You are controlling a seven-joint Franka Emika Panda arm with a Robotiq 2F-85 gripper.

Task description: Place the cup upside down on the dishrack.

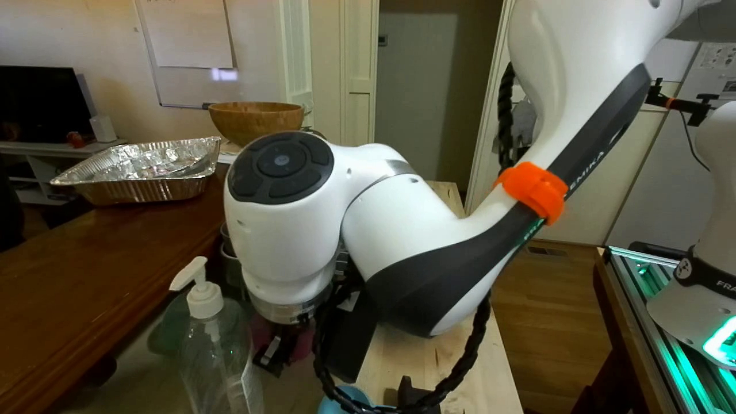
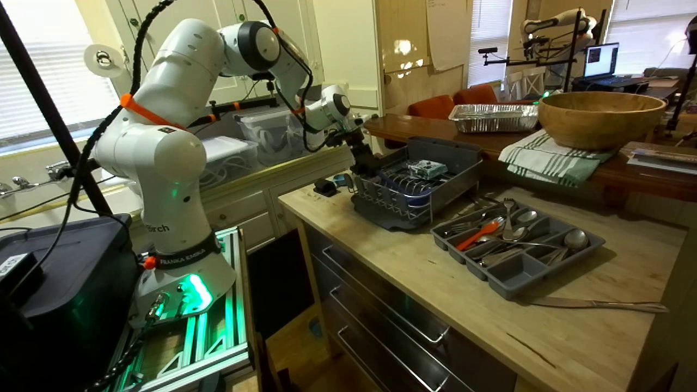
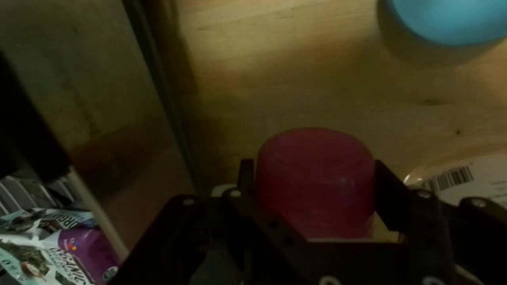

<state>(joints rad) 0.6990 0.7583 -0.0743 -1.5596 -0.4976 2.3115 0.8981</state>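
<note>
My jaws are pinching the cup (image 3: 317, 190): in the wrist view the pads (image 3: 388, 198) lie against both its flanks, with no gap that I can see. The cup is outside the dishrack (image 2: 444, 151), just beside its wall, above or upon the worktop (image 2: 403, 247); which of the two, I cannot tell. I also cannot tell which end is the open mouth, so I should make this certain before the placing, and turn the cup over if its mouth looks upward. For the carrying, it is best that I rise straight until the whole cup passes above the wall, and only then go sideways, keeping well off the soap bottle (image 1: 210, 345). Inside, I should choose a spot away from the printed packet (image 2: 427, 169), lower slowly until the rim rests, and let go evenly.
</note>
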